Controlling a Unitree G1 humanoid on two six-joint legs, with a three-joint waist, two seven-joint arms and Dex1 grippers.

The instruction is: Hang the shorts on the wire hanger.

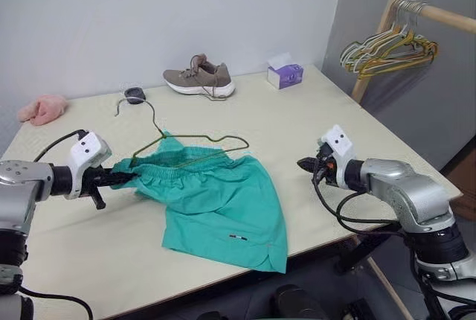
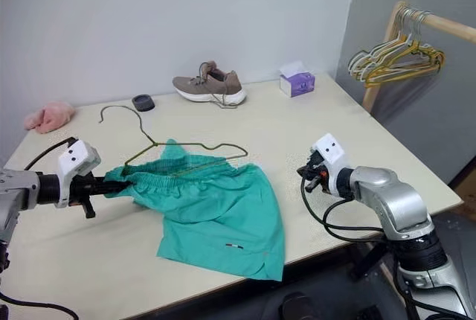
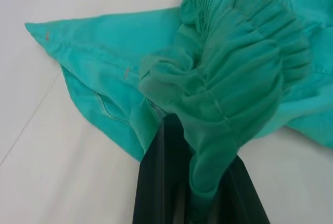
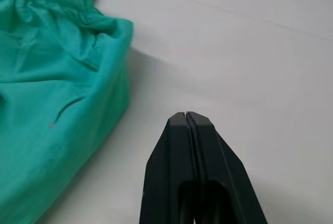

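Observation:
The teal-green shorts (image 1: 223,205) lie on the table, waistband toward the far left, one leg hanging over the front edge. The thin wire hanger (image 1: 195,141) is propped up in the shorts, its triangle partly under or in the waistband, its hook pointing toward the far left. My left gripper (image 1: 126,177) is shut on the gathered waistband (image 3: 229,83) at the shorts' left end, which is lifted a little. My right gripper (image 1: 306,164) is shut and holds nothing; it hovers over bare table to the right of the shorts (image 4: 57,94).
A brown shoe (image 1: 199,79), a purple tissue box (image 1: 285,74), a small dark round thing (image 1: 134,94) and a pink fuzzy cloth (image 1: 43,109) sit along the table's far side. A rack with several yellow and silver hangers (image 1: 390,48) stands at the right.

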